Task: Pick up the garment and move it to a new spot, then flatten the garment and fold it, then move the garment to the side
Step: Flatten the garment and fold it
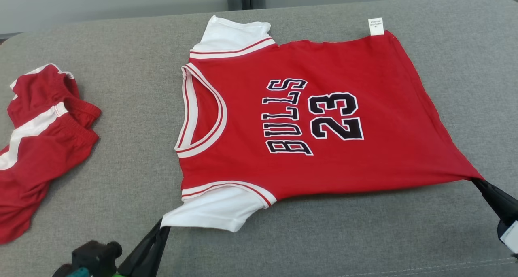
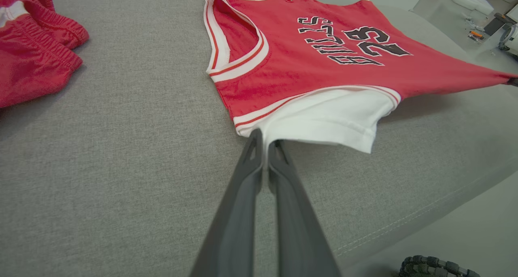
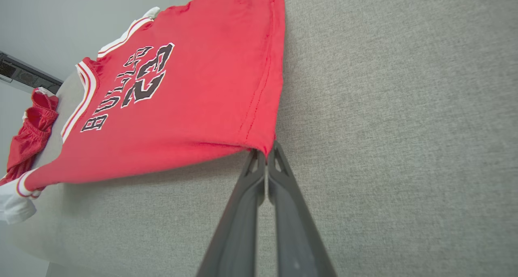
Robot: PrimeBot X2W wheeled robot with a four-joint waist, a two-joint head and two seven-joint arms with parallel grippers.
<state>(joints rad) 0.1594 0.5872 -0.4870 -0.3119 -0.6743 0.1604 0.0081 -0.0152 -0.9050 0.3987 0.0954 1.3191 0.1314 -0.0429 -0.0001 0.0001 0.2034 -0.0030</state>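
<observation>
Crumpled red shorts [image 1: 40, 147] lie at the left edge of the grey padded surface [image 1: 121, 66]. Near the front edge, the left gripper [image 1: 164, 227] has its fingers clamped on the white sleeve [image 1: 218, 208] of the red jersey [image 1: 384, 107]. The jersey lies spread across the middle, collar toward the left edge, its near side raised and pulled taut. Toward the front right corner, the right gripper [image 1: 477, 182] pinches the jersey's hem corner.
</observation>
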